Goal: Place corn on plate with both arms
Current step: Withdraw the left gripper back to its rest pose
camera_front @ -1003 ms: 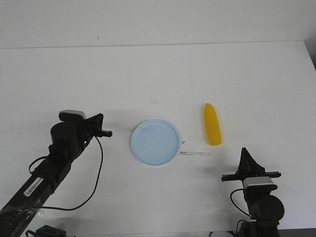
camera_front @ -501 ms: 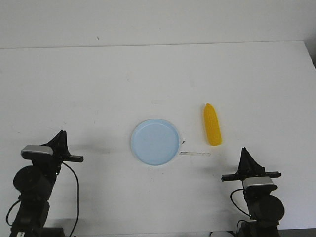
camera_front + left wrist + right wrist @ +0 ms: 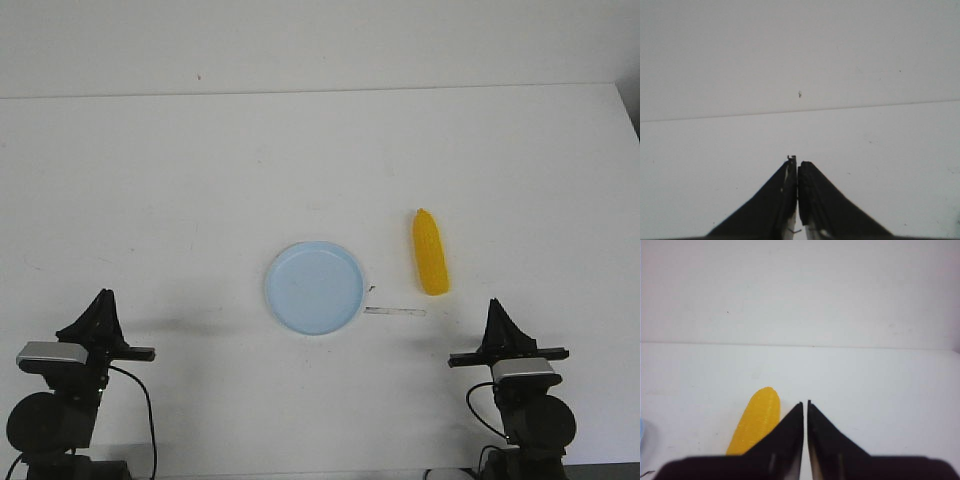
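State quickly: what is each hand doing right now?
Left hand: closed, holding nothing.
Right hand: closed, holding nothing; the corn lies beside it.

Left end effector (image 3: 100, 300) pulled away from beside the plate (image 3: 315, 288), back to the near-left edge of the worktop (image 3: 200, 170); now upright, tips pressed together; arm folded low where it had stretched forward.

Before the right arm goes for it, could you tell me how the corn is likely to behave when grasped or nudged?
The corn looks like bumpy moulded plastic, so probably stiff and light, and perhaps a little slippery. Its rounded body lies flat on the table, so a sideways nudge could roll it; the tapered tip might make it curve. It lies apart from the plate.
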Robot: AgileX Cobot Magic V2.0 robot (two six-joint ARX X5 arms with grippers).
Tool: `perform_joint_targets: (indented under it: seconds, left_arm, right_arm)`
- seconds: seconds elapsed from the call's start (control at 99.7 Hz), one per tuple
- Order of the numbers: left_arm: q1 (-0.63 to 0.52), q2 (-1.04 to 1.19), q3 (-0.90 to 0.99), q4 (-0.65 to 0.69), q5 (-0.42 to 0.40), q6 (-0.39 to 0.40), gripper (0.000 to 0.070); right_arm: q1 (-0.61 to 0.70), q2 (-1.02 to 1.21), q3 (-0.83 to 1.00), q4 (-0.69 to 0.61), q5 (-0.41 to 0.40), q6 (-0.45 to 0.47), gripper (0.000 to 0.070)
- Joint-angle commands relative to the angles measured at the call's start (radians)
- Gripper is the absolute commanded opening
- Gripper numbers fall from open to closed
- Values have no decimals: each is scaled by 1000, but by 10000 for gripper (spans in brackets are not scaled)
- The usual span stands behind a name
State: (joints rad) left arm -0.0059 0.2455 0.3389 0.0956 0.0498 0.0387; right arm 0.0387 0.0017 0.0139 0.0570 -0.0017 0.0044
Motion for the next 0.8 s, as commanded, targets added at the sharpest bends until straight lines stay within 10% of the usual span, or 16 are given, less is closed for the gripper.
perform_joint_targets:
  seconds: [0.0, 0.792]
  left_arm:
    - [0, -10, 8, 8, -2, 10, 2]
    - [0, -21, 8, -5, -2, -110, 2]
  right_arm:
    - [0, 0, -1, 11, -2, 5, 15]
    - [0, 0, -1, 28, 2, 6, 15]
